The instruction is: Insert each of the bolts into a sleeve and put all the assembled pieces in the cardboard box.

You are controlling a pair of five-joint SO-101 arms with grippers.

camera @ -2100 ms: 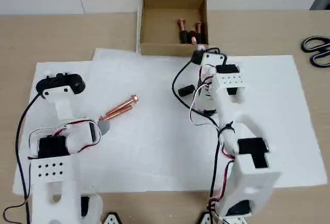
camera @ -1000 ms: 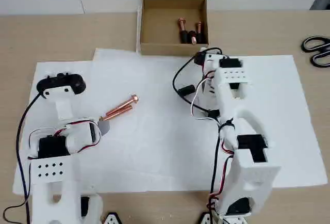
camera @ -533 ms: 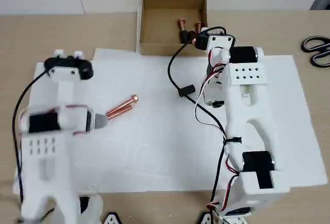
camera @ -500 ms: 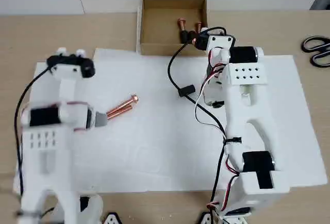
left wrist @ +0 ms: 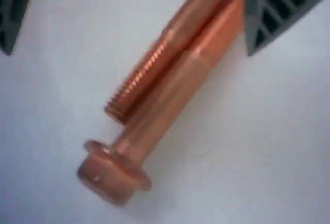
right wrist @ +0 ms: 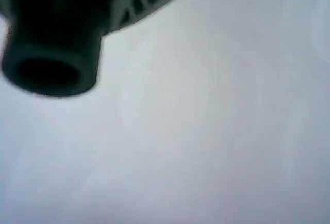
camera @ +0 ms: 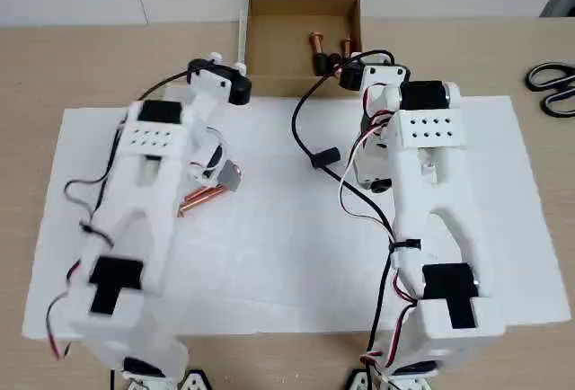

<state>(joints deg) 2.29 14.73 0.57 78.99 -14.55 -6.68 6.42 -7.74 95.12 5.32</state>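
Left arm swung forward; left gripper (left wrist: 129, 48) spread wide, straddling two copper bolts (left wrist: 170, 95), likely to take one. Right gripper (right wrist: 82, 7) clamps black sleeve (right wrist: 51, 59), apparently awaiting insertion.

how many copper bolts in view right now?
5. Three in the cardboard box: first bolt, second bolt, third bolt. Two lying side by side, touching, on the white sheet: fourth bolt, fifth bolt. The arms could hide more.
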